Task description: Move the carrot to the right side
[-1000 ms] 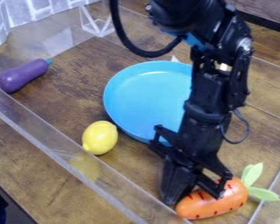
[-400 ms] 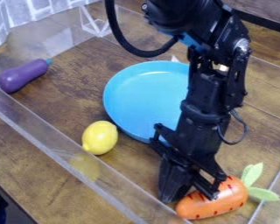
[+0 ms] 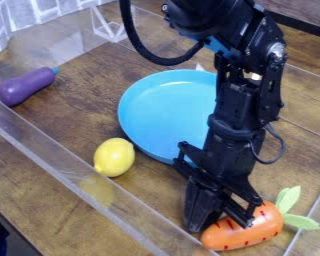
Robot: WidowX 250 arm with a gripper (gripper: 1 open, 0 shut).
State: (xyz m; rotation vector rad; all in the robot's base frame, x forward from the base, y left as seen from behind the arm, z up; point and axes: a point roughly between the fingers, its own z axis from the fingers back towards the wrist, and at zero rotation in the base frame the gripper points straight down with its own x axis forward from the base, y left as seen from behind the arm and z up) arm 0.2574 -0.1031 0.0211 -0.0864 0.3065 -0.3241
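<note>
Over at the upper left of the frame, a purple toy eggplant (image 3: 27,85) lies on the brown wooden tabletop (image 3: 83,110), tilted with its stem tip toward the upper right. A clear plastic wall (image 3: 56,165) runs diagonally from the left side down toward the bottom centre, bordering the wooden surface. Just inside it, left of centre and a little below the middle, sits a smooth yellow toy lemon (image 3: 113,157), near the rim of a round light-blue plastic plate (image 3: 163,110) but apart from it as far as can be seen. The plate fills the middle of the frame, and its right part is hidden behind the black robot arm (image 3: 243,90), which comes down from the top centre toward the lower right. At the arm's lower end, the black gripper (image 3: 227,212) points steeply downward, its jaws open at the upper left side of the orange toy carrot (image 3: 246,229) with dark cross lines. The carrot lies on the wood at the lower right corner of the frame, well to the right of the lemon and below the plate. Its light green leafy top (image 3: 294,208) spreads up and to the right, close to the right edge.
</note>
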